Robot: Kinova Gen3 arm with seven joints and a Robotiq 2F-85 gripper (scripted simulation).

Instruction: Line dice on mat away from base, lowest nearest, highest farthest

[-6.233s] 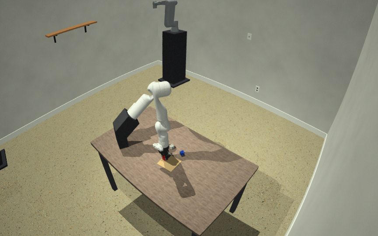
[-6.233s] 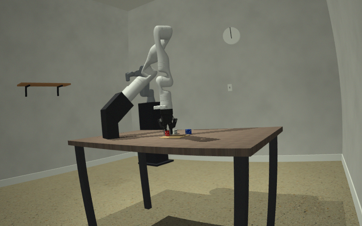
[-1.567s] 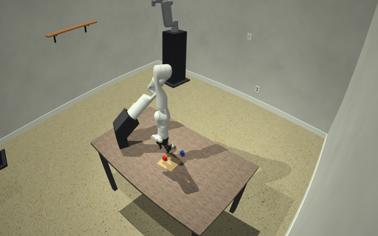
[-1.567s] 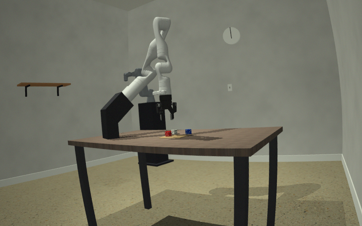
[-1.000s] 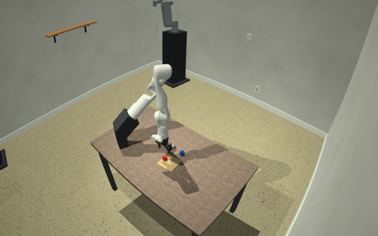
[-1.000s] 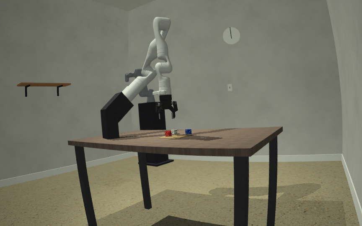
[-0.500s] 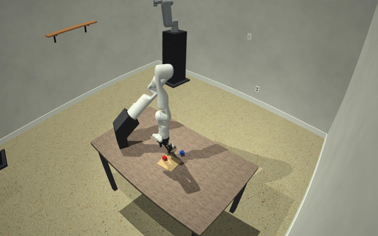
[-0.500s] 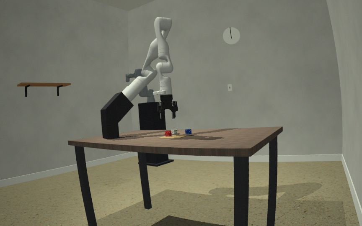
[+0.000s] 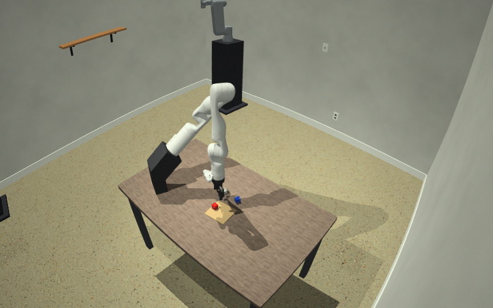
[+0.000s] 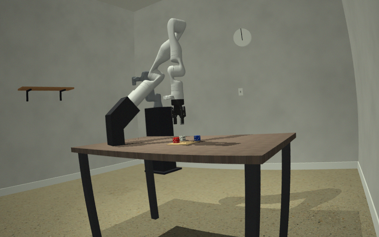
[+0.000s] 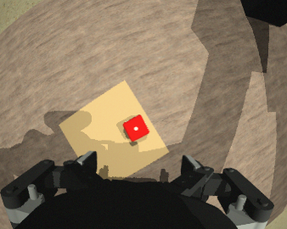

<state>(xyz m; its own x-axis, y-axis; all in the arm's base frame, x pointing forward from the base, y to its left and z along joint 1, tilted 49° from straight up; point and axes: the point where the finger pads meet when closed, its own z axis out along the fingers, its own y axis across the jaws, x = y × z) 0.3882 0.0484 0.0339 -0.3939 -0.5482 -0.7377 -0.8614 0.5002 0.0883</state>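
Observation:
The tan mat (image 9: 219,211) lies flat on the table and also shows in the wrist view (image 11: 112,130). The red die (image 9: 214,206) stands on the mat near its left corner; in the wrist view (image 11: 135,128) it shows one dot on top. The white die (image 10: 182,138) stands near the mat's far edge, partly hidden behind the gripper in the top view (image 9: 225,191). The blue die (image 9: 237,199) stands on the bare table, right of the mat. My gripper (image 10: 178,119) hangs above the white die, pointing down, open and empty.
The robot's black base (image 9: 162,170) stands near the middle of the table's left end. The arm's shadow falls across the mat and the table. A second arm on a black pedestal (image 9: 227,76) stands on the floor behind the table.

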